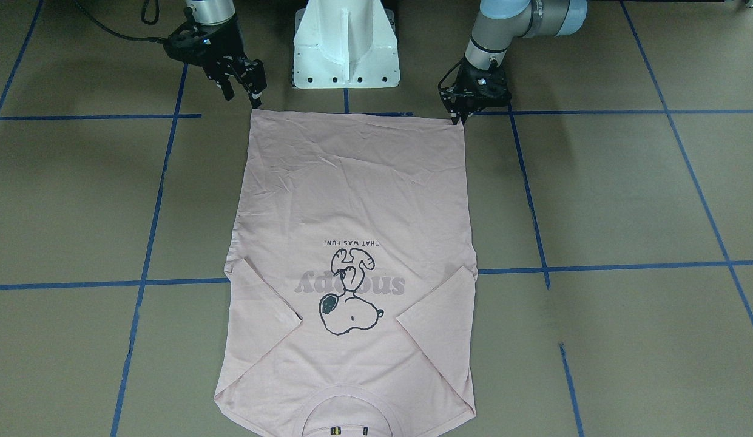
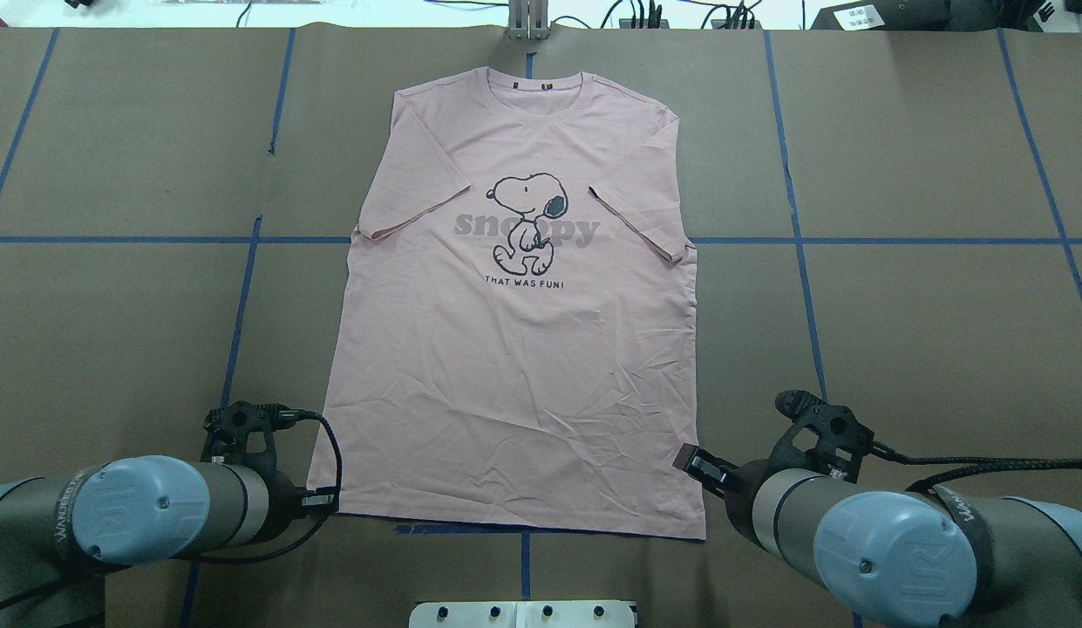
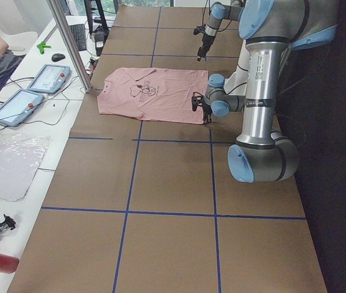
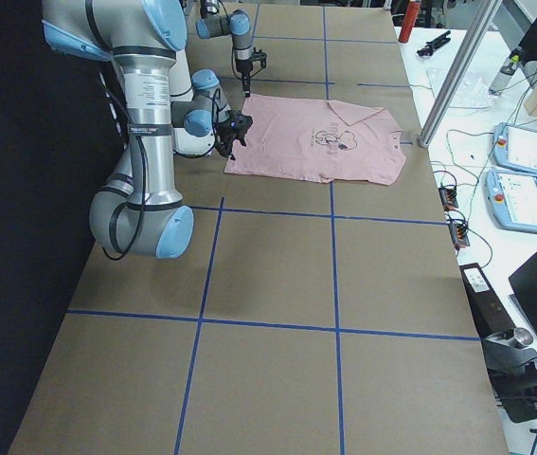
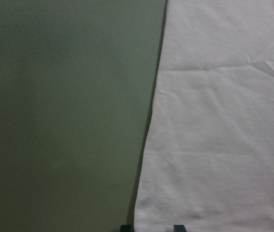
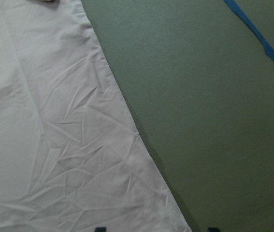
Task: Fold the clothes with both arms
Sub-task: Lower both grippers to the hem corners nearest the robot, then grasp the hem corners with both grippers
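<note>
Exterior front-facing: left tool (image 1: 459,117) and right tool (image 1: 243,99) angled down, fingers apart, at T-shirt (image 1: 352,194) hem corners.

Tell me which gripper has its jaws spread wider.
The right gripper, tilted beside one hem corner of the T-shirt: its fingertips stand well apart. The left gripper points straight down with its fingertips closer together.

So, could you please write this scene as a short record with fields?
shirt: pink T-shirt, flat, print up, both sleeves folded inward
collar: on the side far from the robot
left claw: at one hem corner, slightly open
right claw: open wide, by the other hem corner
table: brown, with blue tape lines
</note>
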Controlling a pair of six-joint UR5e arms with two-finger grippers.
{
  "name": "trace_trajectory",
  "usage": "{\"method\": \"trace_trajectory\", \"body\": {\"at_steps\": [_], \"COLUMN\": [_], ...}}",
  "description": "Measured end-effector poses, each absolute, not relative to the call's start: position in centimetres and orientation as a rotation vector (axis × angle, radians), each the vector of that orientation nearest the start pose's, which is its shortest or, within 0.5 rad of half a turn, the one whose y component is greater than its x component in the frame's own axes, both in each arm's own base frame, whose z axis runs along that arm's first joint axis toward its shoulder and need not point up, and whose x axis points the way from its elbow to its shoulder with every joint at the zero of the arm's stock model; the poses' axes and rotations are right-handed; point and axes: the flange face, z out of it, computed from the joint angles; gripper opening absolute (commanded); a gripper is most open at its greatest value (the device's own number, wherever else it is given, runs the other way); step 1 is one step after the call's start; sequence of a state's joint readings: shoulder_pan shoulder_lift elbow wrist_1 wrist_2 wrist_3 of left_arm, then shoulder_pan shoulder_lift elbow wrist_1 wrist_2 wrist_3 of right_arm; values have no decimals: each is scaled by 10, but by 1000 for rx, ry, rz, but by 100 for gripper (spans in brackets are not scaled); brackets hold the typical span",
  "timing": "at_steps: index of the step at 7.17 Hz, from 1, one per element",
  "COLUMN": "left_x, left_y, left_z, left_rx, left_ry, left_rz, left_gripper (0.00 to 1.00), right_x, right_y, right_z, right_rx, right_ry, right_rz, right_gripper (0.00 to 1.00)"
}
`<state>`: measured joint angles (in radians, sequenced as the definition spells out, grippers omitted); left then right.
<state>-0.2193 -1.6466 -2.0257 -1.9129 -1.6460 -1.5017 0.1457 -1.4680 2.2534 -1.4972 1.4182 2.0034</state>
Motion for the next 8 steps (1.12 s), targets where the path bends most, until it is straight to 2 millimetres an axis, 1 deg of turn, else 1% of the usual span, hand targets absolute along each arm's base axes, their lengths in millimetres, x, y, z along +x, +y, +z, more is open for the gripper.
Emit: {"method": "trace_trajectory", "body": {"at_steps": [1, 2, 3, 4, 5, 6, 8], "left_x": [471, 470, 470, 469, 469, 469, 470], "left_y": [-234, -233, -233, -233, -232, -232, -232], "left_z": [375, 374, 372, 369, 366, 364, 362], "left_rx": [56, 56, 56, 56, 56, 54, 51], "left_ry": [875, 876, 879, 885, 892, 897, 901], "left_rz": [-107, -106, -105, -104, -103, -101, -99], "left_gripper": [0, 0, 0, 0, 0, 0, 0], "right_x": [-434, -435, -439, -448, -462, -476, -497], "right_y": [-213, -212, -208, -204, -201, -198, -189], "right_z": [297, 297, 298, 299, 299, 301, 316], "right_rx": [19, 17, 10, -1, -6, -9, -16], "right_ry": [-883, -883, -881, -869, -845, -818, -764], "right_rz": [606, 605, 608, 614, 619, 624, 630], "right_gripper": [73, 66, 64, 63, 61, 60, 60]}}
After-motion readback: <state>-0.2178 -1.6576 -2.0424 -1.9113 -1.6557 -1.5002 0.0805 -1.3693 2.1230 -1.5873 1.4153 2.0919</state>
